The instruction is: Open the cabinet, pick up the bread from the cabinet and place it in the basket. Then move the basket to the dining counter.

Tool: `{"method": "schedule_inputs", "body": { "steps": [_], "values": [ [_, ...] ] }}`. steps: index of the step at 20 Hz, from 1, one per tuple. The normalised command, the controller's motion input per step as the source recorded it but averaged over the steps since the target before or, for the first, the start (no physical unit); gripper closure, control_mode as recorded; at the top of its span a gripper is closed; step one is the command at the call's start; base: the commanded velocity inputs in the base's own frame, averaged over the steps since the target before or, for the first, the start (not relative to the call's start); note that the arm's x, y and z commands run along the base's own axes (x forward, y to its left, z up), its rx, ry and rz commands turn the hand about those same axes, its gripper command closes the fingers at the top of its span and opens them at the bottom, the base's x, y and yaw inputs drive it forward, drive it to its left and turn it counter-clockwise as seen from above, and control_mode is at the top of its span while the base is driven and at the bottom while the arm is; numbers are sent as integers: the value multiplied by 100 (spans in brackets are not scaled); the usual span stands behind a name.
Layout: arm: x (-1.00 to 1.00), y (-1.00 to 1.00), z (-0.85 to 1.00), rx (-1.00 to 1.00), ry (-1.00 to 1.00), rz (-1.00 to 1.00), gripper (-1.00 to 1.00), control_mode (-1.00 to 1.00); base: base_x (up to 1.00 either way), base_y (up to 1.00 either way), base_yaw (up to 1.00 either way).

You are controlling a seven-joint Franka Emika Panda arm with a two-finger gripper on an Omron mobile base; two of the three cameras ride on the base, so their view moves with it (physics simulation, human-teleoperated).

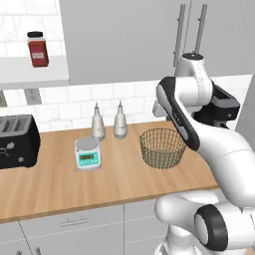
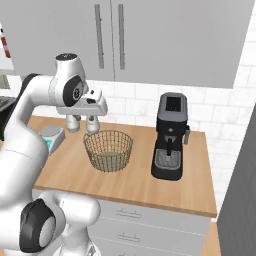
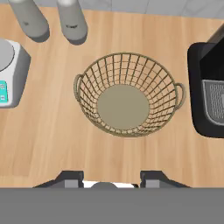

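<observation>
Tan wire-mesh basket, grey cabinet, black coffee machine.

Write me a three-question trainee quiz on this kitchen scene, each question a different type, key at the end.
1. True or false: the cabinet doors are shut.
2. What lies inside the basket? A) a roll B) nothing C) a jar
3. Which appliance stands on the worktop right of the basket in the right base view?

Key: 1 true. 2 B. 3 the coffee machine.
</observation>
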Motion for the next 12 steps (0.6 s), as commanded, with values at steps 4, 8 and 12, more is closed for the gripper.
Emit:
{"method": "schedule_inputs", "body": {
  "steps": [4, 8, 12],
  "values": [
    [-41, -4, 0, 1, -12, -2, -100, -100, 0, 0, 0],
    [-17, 0, 34, 10, -57, -12, -100, -100, 0, 0, 0],
    [3, -15, 76, 13, -55, -6, -100, -100, 0, 0, 0]
  ]
}}
